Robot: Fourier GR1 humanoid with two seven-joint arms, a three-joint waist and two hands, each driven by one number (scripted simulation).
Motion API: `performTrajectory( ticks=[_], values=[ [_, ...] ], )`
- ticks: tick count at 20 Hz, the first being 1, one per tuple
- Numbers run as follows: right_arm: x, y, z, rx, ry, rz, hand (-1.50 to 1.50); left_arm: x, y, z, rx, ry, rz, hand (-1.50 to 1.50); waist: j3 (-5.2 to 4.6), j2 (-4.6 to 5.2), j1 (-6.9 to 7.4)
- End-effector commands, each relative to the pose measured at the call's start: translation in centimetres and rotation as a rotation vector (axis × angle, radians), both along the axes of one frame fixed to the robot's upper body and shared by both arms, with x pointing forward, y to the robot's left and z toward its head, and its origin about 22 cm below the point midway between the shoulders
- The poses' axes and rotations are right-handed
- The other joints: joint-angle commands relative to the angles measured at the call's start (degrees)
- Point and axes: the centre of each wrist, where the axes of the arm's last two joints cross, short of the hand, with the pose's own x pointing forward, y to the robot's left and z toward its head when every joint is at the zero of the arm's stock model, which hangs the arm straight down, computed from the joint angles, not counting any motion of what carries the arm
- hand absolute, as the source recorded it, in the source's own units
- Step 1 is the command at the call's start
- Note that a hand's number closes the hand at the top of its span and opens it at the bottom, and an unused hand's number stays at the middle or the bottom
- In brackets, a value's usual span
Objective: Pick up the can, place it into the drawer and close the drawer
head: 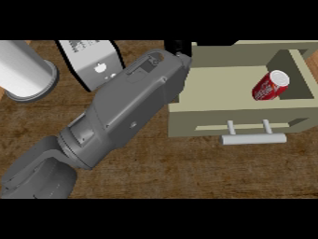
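Black and mostly hidden, the left hand [177, 47] is showing only as a dark sliver at the far end of its grey forearm [120, 112]. It is sitting right at the back left corner of the drawer [210, 122]. Whether it is clenched, released or grasping anything, I cannot tell, because the forearm is covering nearly all of it. The forearm is running on a slant from the lower left of the view up towards that corner, and it is lying across the wooden surface [189, 168] and over the drawer's left wall.

The beige drawer is standing open, with its inside facing up. Its pale bar handle [253, 139] is sticking out from the front wall on two short posts, towards the near side. The red can [270, 85] is already resting inside the drawer, in the right-hand part towards the front. It is tilting, with its white top pointing up and to the right, and it is lying close by the right wall, well apart from the hand.

Just left of the forearm's upper end, a white box with a black edge [92, 63] is sitting on the surface. Farther left, a big white cylinder [20, 70] is standing near the view's edge.
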Motion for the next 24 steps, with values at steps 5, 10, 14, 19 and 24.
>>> performTrajectory(
  ticks=[5, 10, 14, 19, 24],
  values=[
    [5.8, 4.5, -0.4, -0.213, -0.015, -0.047, -1.5, -0.3, -0.4, 0.5, -0.021, 0.032, -0.023, -1.5, -0.06, -0.37, 2.56],
    [10.3, 7.0, -2.0, -0.288, -0.05, -0.067, -1.5, -0.1, -0.6, 1.9, -0.014, 0.051, -0.003, -1.5, -0.02, -0.49, 2.92],
    [12.9, 7.4, -3.9, -0.402, -0.019, -0.058, -1.5, 0.6, 2.2, -0.3, -0.008, 0.039, 0.015, -1.5, -0.03, -0.82, 3.62],
    [17.2, 10.3, -4.0, -0.542, -0.017, -0.046, -1.5, 0.8, 2.9, 0.9, 0.0, 0.033, 0.03, -1.5, -0.05, -0.77, 3.69],
    [19.5, 10.7, -7.1, -0.708, 0.017, -0.093, -1.5, 1.1, 5.7, 1.3, 0.024, 0.036, 0.05, -1.5, -0.05, -1.02, 4.43]
  ],
)
